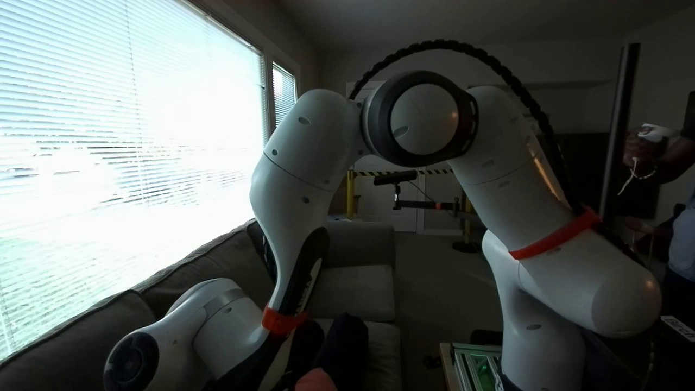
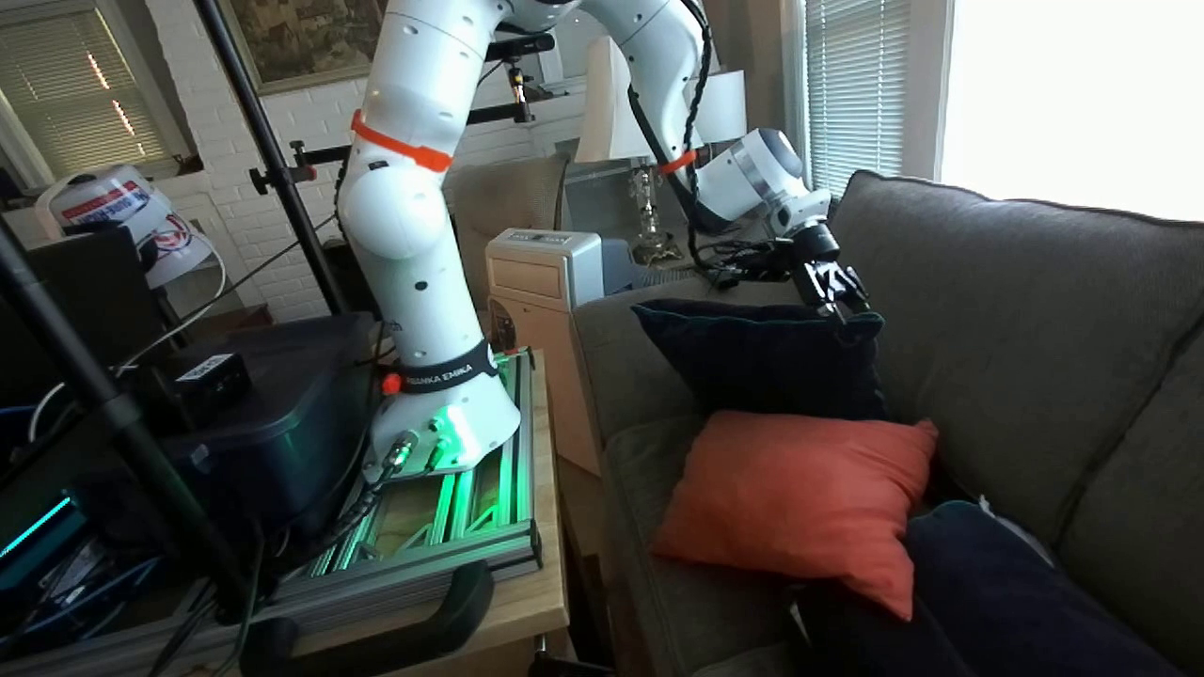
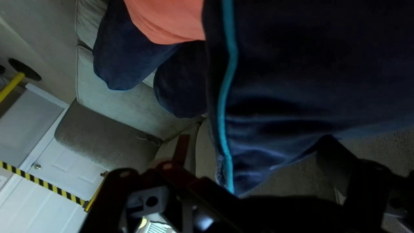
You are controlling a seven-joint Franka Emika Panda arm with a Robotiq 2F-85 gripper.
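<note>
At one end of the sofa (image 2: 1016,282), the gripper (image 2: 846,306) is positioned just over the top corner of the upright pillow (image 2: 776,362). The fingers (image 3: 338,160) are spread wide and nothing is gripped; in the wrist view the corner is seen between them, but whether either finger is touched by the fabric cannot be determined. The upright pillow is stood on edge, presumably supported by the sofa behind and beside it; its corner is thereby exposed from above, which would account for the gripper's downward tilt. The orange pillow (image 2: 800,498) is set at a slant next to it, apparently propped on the navy pillows (image 2: 1016,592). The cable (image 1: 450,45) is secured to the robot arm (image 1: 423,119) by red straps (image 1: 559,236), probably to prevent snagging. The robot arm is mounted on a metal frame (image 2: 442,555) on the bench (image 2: 546,588), evidently for stability beside the sofa. "FRANKA EMIKA" is printed on the base band (image 2: 447,376); in an exterior view, a label (image 1: 678,328) appears to read "Birch". Printing on the white container (image 2: 122,202), in red and blue, is too small to be made out.
</note>
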